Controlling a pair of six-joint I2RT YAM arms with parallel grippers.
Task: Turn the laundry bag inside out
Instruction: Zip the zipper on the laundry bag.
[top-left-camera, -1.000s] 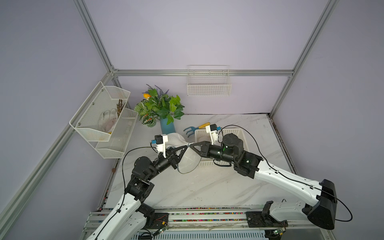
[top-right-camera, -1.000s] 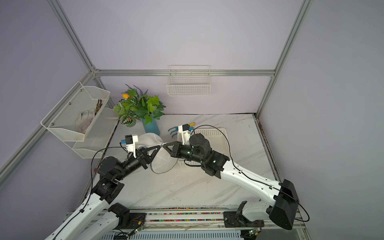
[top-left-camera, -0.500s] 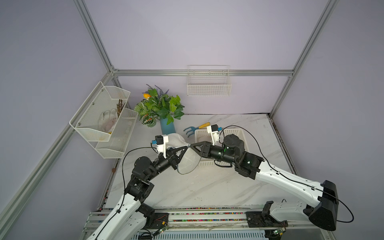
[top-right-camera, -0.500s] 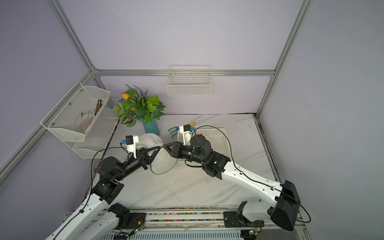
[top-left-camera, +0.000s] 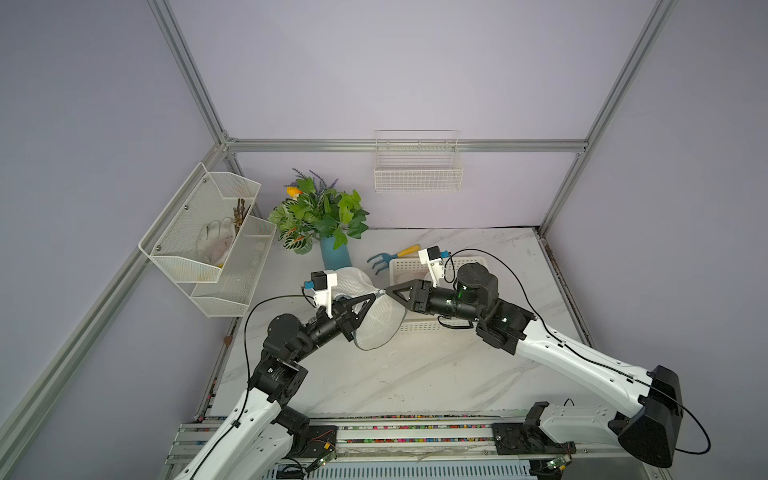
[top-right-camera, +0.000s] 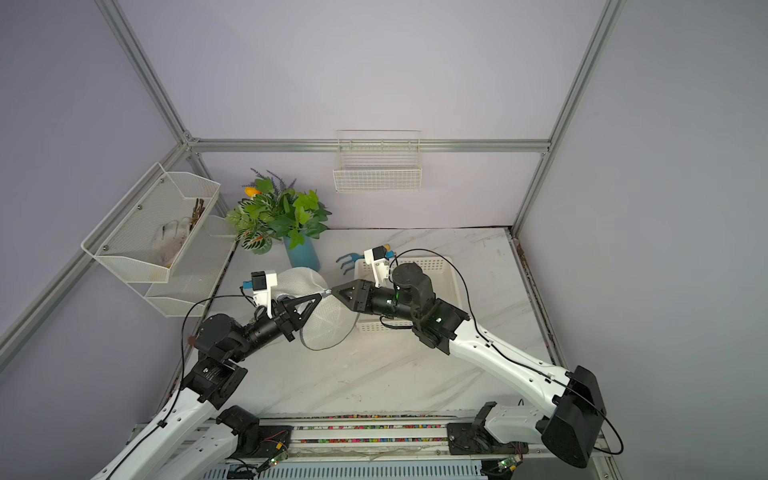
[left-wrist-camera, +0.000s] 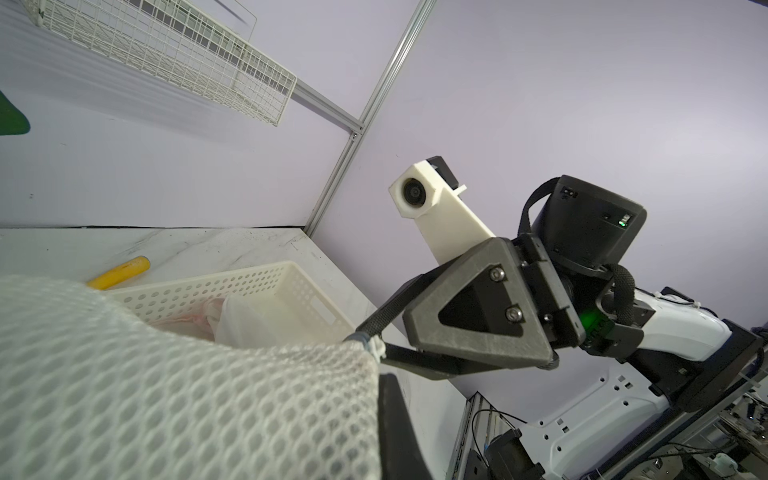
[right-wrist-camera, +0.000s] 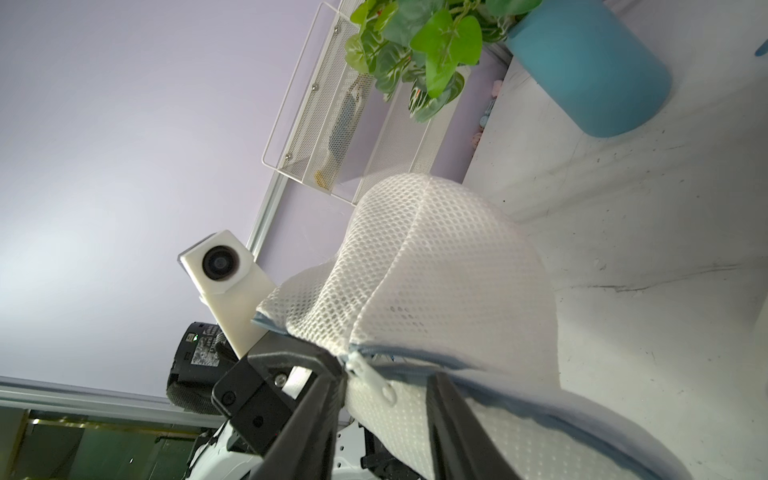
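While the left gripper (top-left-camera: 374, 296) is clamped on the zipper end of the laundry bag (top-left-camera: 376, 322) rim, the right gripper (right-wrist-camera: 386, 380) has its fingers apart. One finger sits each side of that same rim, with the zipper pull (right-wrist-camera: 368, 376) in the gap and nothing pinched. The two grippers' tips nearly meet, head-on. The bag lies beyond the right fingertips: mesh body draped over and behind the left gripper, mouth loop hanging below both tips toward the table (top-left-camera: 415, 374); contact with it unclear. The rim runs edge-on through the right fingers' gap. Judgement: the right arm is the free one and already at the rim, so it should close just beside the left pinch or enter the mouth. The flip looks barely begun.
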